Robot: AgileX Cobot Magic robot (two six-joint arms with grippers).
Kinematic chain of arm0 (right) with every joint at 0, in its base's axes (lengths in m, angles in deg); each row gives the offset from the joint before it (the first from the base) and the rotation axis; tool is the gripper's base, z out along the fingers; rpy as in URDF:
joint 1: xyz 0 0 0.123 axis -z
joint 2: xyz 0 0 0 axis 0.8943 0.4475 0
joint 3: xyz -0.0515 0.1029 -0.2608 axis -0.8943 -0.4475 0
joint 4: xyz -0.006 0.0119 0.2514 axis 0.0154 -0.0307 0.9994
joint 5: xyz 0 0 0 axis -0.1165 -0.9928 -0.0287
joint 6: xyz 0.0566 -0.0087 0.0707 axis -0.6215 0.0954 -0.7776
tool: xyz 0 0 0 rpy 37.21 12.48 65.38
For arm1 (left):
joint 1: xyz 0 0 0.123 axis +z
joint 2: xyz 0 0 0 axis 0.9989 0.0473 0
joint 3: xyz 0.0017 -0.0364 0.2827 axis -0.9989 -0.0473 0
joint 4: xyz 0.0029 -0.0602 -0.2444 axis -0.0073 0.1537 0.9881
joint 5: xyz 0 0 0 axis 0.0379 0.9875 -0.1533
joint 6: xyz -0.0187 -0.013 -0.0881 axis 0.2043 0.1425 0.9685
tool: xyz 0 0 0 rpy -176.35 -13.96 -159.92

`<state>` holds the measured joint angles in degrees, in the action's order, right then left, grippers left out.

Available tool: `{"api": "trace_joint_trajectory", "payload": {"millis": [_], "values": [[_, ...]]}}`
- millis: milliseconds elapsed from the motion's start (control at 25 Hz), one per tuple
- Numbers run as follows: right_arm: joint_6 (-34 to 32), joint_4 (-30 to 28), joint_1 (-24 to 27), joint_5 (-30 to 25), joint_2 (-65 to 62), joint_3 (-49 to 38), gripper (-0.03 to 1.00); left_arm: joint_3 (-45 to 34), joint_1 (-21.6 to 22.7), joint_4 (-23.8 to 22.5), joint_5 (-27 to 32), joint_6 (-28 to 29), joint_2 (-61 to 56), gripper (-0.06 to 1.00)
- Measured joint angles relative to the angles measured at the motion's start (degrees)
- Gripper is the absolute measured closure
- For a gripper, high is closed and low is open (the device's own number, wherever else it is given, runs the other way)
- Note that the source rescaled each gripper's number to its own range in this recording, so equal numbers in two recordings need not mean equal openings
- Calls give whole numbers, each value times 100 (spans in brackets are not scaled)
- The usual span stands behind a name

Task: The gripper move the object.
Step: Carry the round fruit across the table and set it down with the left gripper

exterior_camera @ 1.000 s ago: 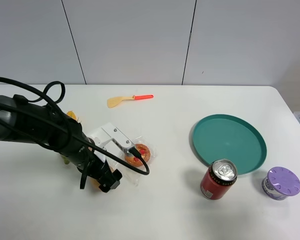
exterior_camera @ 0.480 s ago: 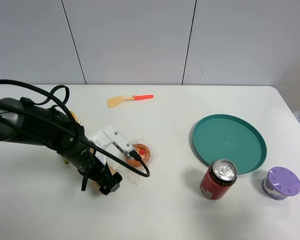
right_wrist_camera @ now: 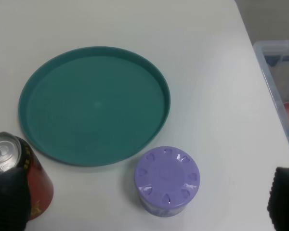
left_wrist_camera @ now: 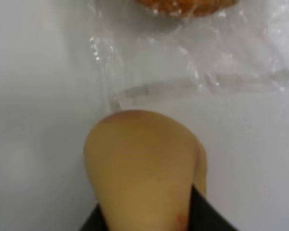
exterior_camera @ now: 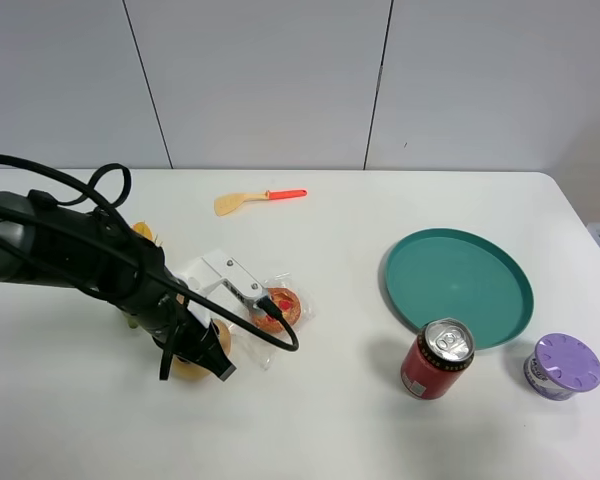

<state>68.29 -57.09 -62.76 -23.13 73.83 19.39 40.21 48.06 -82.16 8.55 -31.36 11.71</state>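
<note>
The object, a tan-orange peach-like fruit [exterior_camera: 192,366], lies low on the white table at the front left. My left gripper [exterior_camera: 208,352], black with a white mounting block [exterior_camera: 220,275] and cables, is down over it. In the left wrist view the fruit [left_wrist_camera: 144,168] fills the middle between the black fingers [left_wrist_camera: 209,214], which press on its sides. My right gripper [right_wrist_camera: 145,199] is open and empty, its fingertips [right_wrist_camera: 7,197] wide apart above the table's right end. It does not show in the exterior view.
A plastic-wrapped pastry [exterior_camera: 278,306] lies just right of the left gripper. A teal plate [exterior_camera: 458,285], a red can [exterior_camera: 438,357] and a purple lidded cup [exterior_camera: 563,365] stand at the right. An orange-handled spatula [exterior_camera: 258,199] lies at the back. A clear bin [right_wrist_camera: 279,62] stands beyond the table's right edge.
The left arm stayed in place and closed its gripper. The fingertips now sit closer together and more of the fruit shows around them. Nothing else moved.
</note>
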Motion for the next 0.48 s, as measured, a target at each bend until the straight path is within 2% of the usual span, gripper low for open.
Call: {"api": "trace_joint_trajectory", "payload": {"millis": [200, 480], "values": [[0, 0, 0, 0, 0, 0, -3, 89, 0, 0, 199, 0, -637, 91], [0, 0, 0, 0, 0, 0, -3, 919, 0, 0, 687, 0, -1614, 93]]}}
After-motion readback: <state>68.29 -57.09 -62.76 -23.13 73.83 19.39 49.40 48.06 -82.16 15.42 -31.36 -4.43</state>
